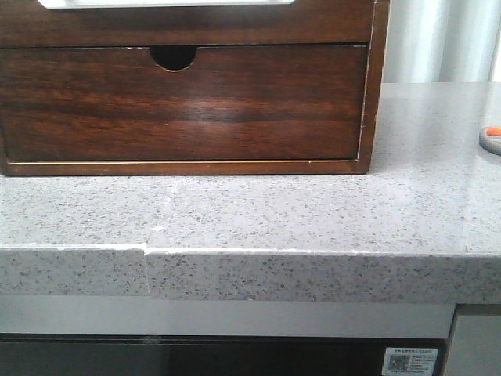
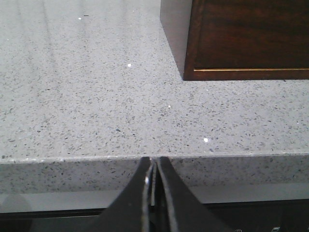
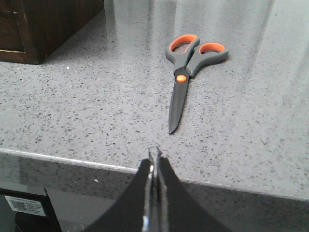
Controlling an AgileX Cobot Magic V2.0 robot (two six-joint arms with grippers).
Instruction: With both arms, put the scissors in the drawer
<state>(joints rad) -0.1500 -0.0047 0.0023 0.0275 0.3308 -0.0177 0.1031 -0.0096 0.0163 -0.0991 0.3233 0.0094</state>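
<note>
1. Here, a grey speckled stone desk with a thick front edge carries a glossy dark brown wooden cabinet that stands toward its back, left of centre.
2. The wide dark brown glossy wooden drawer fills the cabinet's lower front; it sits flush and closed, with a half-round finger notch cut into its top edge and a thin pale line along the base.
3. Grain runs sideways across the drawer front, and the polish throws a soft sheen near its middle.
4. The small grey scissors with orange-lined handle loops lie flat on the desk near its right edge, well apart from the cabinet; in the front view only one rounded loop shows at the frame's right border.
5. Their blades are closed and point toward the desk's front edge, with an orange pivot dot between blades and handles.
6. Bare stone lies between the scissors and the cabinet's right side.
7. The left black pincer hangs at the desk's front edge, left of the cabinet's corner, its fingers pressed together and holding nothing.
8. The right black pincer hangs at the front edge near the scissor tips, likewise pressed together and not touching them.
</note>
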